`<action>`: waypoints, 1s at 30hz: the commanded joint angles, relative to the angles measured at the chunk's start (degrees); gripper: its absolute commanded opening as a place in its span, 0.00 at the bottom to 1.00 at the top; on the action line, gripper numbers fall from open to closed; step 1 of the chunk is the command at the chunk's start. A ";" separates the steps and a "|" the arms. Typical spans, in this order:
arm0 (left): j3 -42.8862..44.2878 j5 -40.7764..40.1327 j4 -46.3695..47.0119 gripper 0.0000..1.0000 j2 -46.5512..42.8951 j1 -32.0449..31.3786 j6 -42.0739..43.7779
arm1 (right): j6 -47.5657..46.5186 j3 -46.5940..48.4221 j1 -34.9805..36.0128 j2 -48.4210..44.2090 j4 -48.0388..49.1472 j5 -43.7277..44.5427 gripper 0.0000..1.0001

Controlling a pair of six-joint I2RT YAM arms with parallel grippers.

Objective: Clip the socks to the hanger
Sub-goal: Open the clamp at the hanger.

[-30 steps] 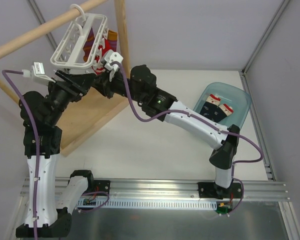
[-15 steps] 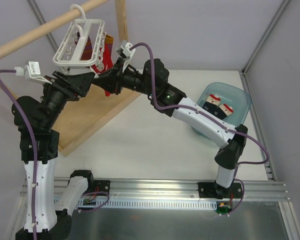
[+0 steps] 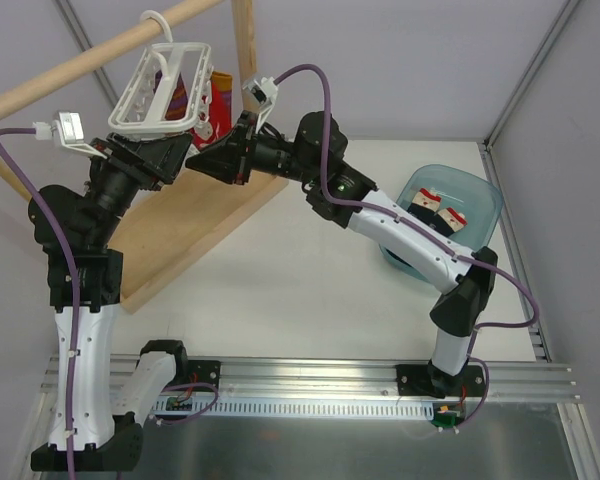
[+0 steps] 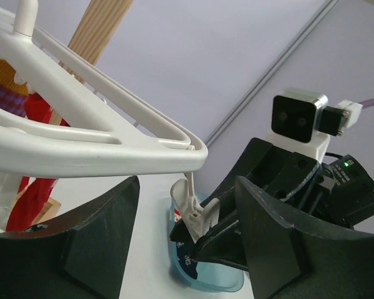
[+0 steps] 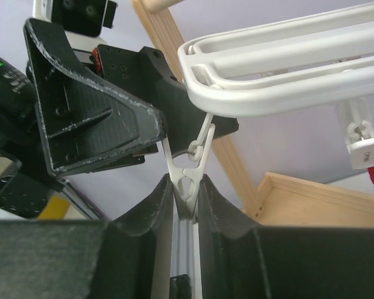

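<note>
The navy socks [image 3: 427, 210] lie side by side, red-and-white cuffs showing, in a clear blue tub [image 3: 483, 196] on the right of the worktop [image 3: 310, 290], well apart from both sets of fingers. Nothing is touching them.

The hanger [image 3: 160, 85] is up at the far left, hooked over the slanting wooden rod [image 3: 70, 62] and tilted, with its grid frame above the two wrists. A red sock [image 3: 216, 106] hangs just behind it, and the left wrist view shows a purple-and-orange striped sock [image 4: 5, 93] beside that.

From the near corner of the hanger one small white clip [image 5: 188, 177] dangles on its link. The right fingers [image 5: 151, 237] are closed narrowly on the lower part of this clip, one pad pressed to each side. The right arm reaches across the worktop from the tub side to get there.

The left fingers [image 4: 93, 249] stand wide apart and hold nothing. They sit just below the hanger's rim, facing the right fingers, and through their gap I can see the pinched clip and the blue tub far behind it. From overhead the two wrists meet nearly tip to tip under the hanger, above the wooden base board [image 3: 190, 225] of the rod frame. Whether the left fingers touch the hanger I cannot tell.
</note>
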 commanded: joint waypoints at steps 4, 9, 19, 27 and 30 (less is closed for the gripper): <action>-0.09 3.11 5.88 0.62 -0.03 -0.29 -1.36 | 14.38 3.87 0.00 -0.14 7.07 -10.48 0.01; 0.61 3.37 6.14 0.61 0.76 -0.29 -3.12 | 21.41 5.28 -0.09 1.70 9.09 -12.07 0.01; 2.29 3.11 6.23 0.55 2.79 -0.20 -9.36 | 24.85 4.84 -0.18 2.50 11.56 -12.68 0.01; 1.49 2.41 6.32 0.44 1.03 -0.20 -8.66 | 25.38 3.96 -0.79 2.23 12.26 -12.51 0.01; 1.23 2.14 6.23 0.42 1.12 -0.20 -8.48 | 25.47 3.70 -1.06 2.23 12.44 -12.33 0.01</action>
